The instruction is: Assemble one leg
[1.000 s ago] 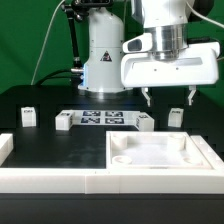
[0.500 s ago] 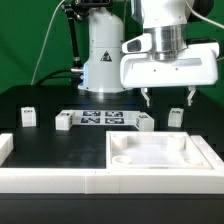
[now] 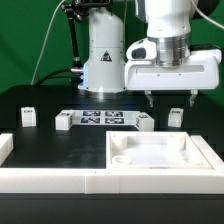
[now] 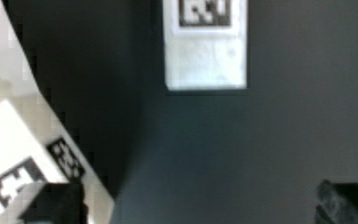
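Several legs lie on the black table in the exterior view: one (image 3: 28, 116) at the far left, one (image 3: 63, 122) by the marker board's left end, one (image 3: 145, 122) by its right end and one (image 3: 176, 116) further right. My gripper (image 3: 170, 98) hangs open and empty above the two right-hand legs, apart from both. In the wrist view one leg (image 4: 206, 45) shows lying ahead of the gripper (image 4: 194, 205), tag at its far end. The dark fingertips (image 4: 350, 200) show only at the picture's edge, wide apart.
The marker board (image 3: 103, 119) lies between the middle legs; it also shows in the wrist view (image 4: 25, 170). A large white square panel (image 3: 160, 158) with corner sockets lies at the front right. A low white rail (image 3: 50, 178) runs along the front.
My gripper has shifted slightly toward the exterior view's right, still open. The legs and panel have not moved.
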